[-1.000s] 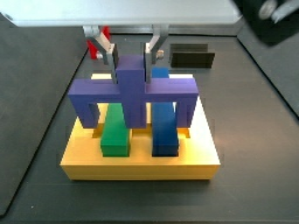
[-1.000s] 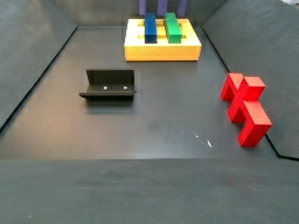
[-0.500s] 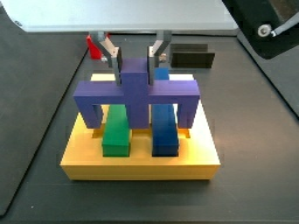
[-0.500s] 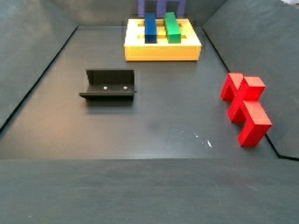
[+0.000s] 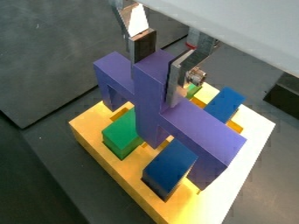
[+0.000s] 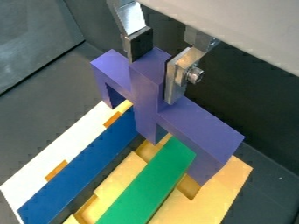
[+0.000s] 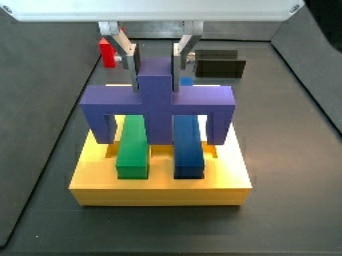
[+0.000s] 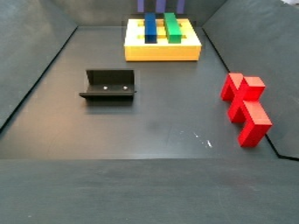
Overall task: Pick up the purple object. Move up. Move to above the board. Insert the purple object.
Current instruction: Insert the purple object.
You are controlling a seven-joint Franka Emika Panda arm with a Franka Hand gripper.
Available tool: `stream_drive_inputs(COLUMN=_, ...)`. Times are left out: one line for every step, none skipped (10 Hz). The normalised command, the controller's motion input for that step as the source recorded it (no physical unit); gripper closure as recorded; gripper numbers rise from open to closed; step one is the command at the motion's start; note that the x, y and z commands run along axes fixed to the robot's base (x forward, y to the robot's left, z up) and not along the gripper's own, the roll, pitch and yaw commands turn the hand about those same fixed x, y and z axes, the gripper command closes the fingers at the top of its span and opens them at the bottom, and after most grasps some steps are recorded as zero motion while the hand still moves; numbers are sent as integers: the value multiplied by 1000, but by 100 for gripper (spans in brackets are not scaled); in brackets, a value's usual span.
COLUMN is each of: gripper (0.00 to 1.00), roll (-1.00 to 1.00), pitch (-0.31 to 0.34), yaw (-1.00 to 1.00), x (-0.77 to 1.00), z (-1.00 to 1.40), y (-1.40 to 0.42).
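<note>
Evidently the purple object [image 7: 158, 104] was a rigid, blocky piece — probably light, with smooth faces that might slip — and the raised central stub looked the sensible hold. The gripper [image 5: 162, 54] was directly above the board [image 7: 160, 183], its silver fingers [image 6: 184, 73] spread only to the stub's width, pads against its two sides. The piece hung over the green bar [image 7: 131, 146] and blue bar [image 7: 189, 147], its outer legs in the air above the board's slots. The fixture [image 8: 110, 85] held nothing.
</note>
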Motion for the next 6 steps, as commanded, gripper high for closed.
stream_drive_inputs(gripper=100, roll=201, pitch=1, yaw=34, x=71, z=-240, y=-31)
stream_drive_inputs(gripper=100, roll=186, pitch=0, yaw=57, x=31, z=-186, y=-26)
stream_drive_inputs(gripper=100, roll=187, pitch=6, yaw=123, x=134, z=-163, y=-63)
stream_drive_inputs(gripper=100, roll=167, pitch=0, yaw=134, x=103, z=-169, y=-66)
stream_drive_inputs(gripper=100, roll=151, pitch=6, yaw=163, x=131, z=-131, y=-103)
stream_drive_inputs(gripper=100, roll=137, pitch=4, yaw=160, x=126, z=-100, y=-89)
